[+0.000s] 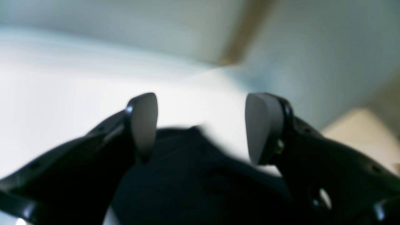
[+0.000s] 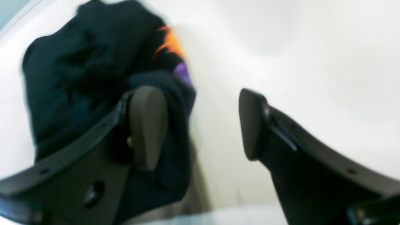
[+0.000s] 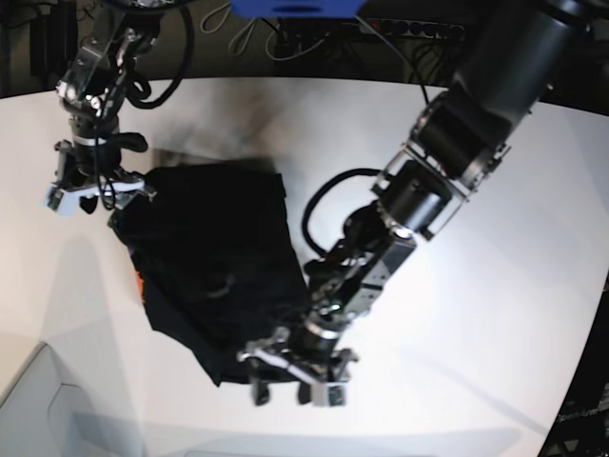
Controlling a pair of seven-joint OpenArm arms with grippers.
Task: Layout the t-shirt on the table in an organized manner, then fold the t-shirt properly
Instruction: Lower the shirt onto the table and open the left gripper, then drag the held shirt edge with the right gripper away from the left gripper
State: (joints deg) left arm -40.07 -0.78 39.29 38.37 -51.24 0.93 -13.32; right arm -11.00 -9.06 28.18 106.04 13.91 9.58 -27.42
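T-shirt (image 3: 214, 262) lies between both spread, empty hands

The t-shirt (image 3: 214, 257) is black, with a purple patch (image 2: 182, 73) and an orange streak (image 2: 170, 43) showing at its 1 o'clock edge in the right wrist view. The worktop (image 3: 476, 314) is plain white. Both grippers have black frames and grey pads (image 1: 144, 123).
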